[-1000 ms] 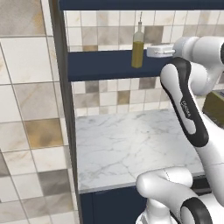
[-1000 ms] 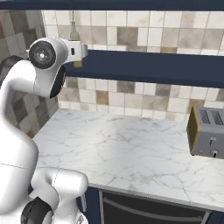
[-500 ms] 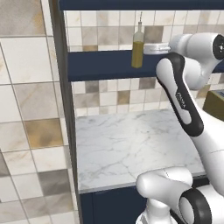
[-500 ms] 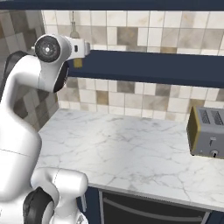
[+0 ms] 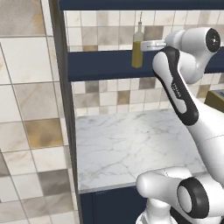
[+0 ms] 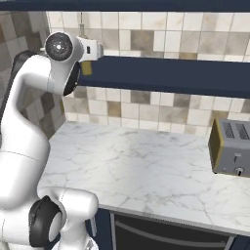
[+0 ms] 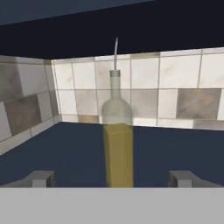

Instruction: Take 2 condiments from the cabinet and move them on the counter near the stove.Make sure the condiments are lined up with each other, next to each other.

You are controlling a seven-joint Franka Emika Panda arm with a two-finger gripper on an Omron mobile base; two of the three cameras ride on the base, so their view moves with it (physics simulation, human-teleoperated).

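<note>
The oil bottle point(image 7: 117, 144) stands upright on the navy shelf point(image 5: 105, 65), toward the shelf's left end and a little out from the tiled back wall. In the hand view it sits centred between the two finger tips point(image 7: 40, 178), which are spread wide apart with nothing between them yet. The hand point(image 5: 148, 45) reaches along the shelf at bottle height, just beside the bottle's right side in the left base view. Since a second ago the arm has shifted slightly closer along the shelf, so the hand is now squared on the bottle. That suggests the approach is nearly done and the grasp is the next step. Below, the marble table point(image 6: 146, 171) carries a toaster point(image 6: 230, 149) near its right edge
</note>
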